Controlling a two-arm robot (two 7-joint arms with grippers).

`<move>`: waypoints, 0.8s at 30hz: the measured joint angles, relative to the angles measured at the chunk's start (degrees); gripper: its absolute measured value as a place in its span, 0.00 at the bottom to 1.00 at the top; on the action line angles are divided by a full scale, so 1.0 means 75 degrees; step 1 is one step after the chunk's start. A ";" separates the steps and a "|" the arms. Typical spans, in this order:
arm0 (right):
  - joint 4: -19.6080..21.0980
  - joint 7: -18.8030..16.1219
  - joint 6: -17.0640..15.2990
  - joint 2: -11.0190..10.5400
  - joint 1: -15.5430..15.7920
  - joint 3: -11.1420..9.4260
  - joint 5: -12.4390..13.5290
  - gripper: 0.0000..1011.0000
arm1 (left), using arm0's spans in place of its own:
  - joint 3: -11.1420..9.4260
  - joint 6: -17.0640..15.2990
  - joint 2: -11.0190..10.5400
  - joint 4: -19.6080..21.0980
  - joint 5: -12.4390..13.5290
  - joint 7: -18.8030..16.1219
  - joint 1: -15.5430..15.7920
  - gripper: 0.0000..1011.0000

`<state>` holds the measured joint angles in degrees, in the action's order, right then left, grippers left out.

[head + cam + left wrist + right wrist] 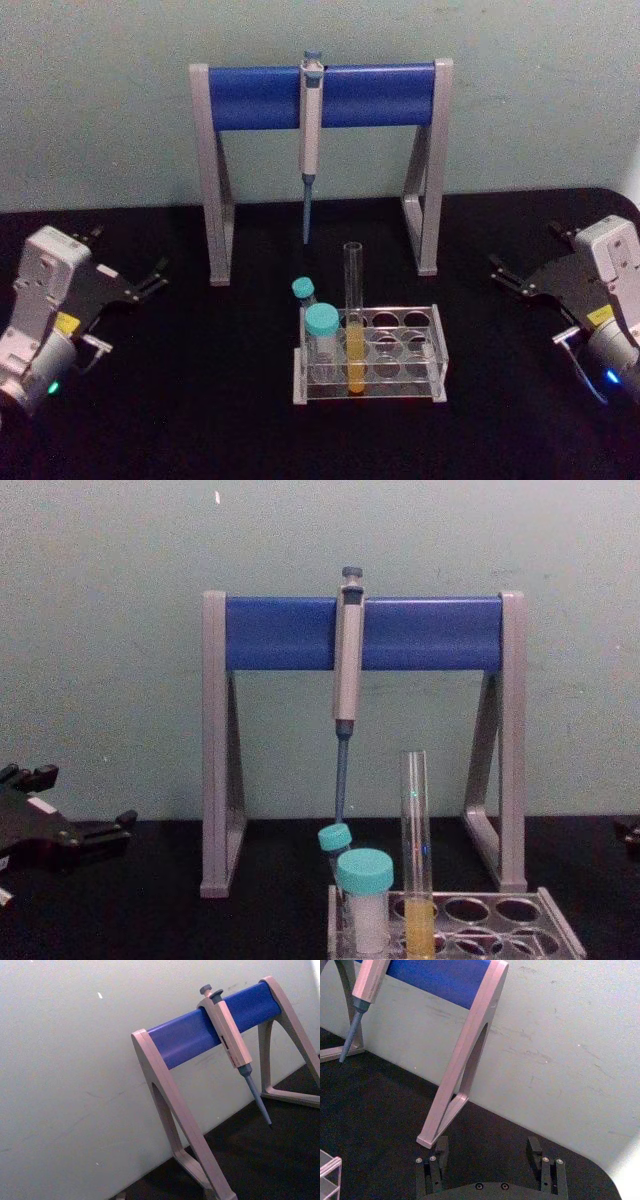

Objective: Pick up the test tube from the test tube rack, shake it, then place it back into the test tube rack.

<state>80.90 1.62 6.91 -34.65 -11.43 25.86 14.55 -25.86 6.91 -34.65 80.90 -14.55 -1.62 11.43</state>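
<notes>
The test tube (352,300) stands upright in the clear test tube rack (400,392) at the middle of the black table, with yellow-orange liquid in its lower part. The chest view shows the test tube (416,840) rising well above the rack (560,932). My left gripper (130,252) rests open at the table's left, far from the rack, and it appears at the left edge of the chest view (85,798). My right gripper (525,248) rests open at the right. In the right wrist view my right gripper (487,1150) has its fingers wide apart with nothing between them.
Two teal-capped tubes (320,325) stand in the rack's left holes beside the test tube. Behind the rack, against the wall, stands a tall grey stand with a blue bar (320,95). A pipette (310,150) hangs from it.
</notes>
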 joint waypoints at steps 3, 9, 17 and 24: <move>0.0000 0.0000 0.0000 0.0000 0.0000 0.0000 0.0000 0.99 | 0.0000 0.0000 0.0000 0.0000 0.0000 0.0000 0.0000 0.99; 0.0000 0.0000 0.0000 0.0000 0.0000 0.0000 0.0000 0.99 | 0.0000 0.0000 0.0000 0.0000 -0.0001 0.0000 0.0000 0.99; 0.0019 -0.0011 -0.0006 0.0004 0.0021 -0.0027 -0.0005 0.99 | 0.0000 0.0000 0.0000 0.0000 -0.0001 0.0000 0.0000 0.99; 0.0418 -0.0172 -0.0131 -0.0055 0.0329 -0.0235 0.0061 0.99 | 0.0000 0.0000 0.0000 0.0000 -0.0001 0.0000 0.0000 0.99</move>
<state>84.04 0.34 5.92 -35.06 -8.96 24.10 15.00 -25.86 6.91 -34.64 80.90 -14.55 -1.62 11.43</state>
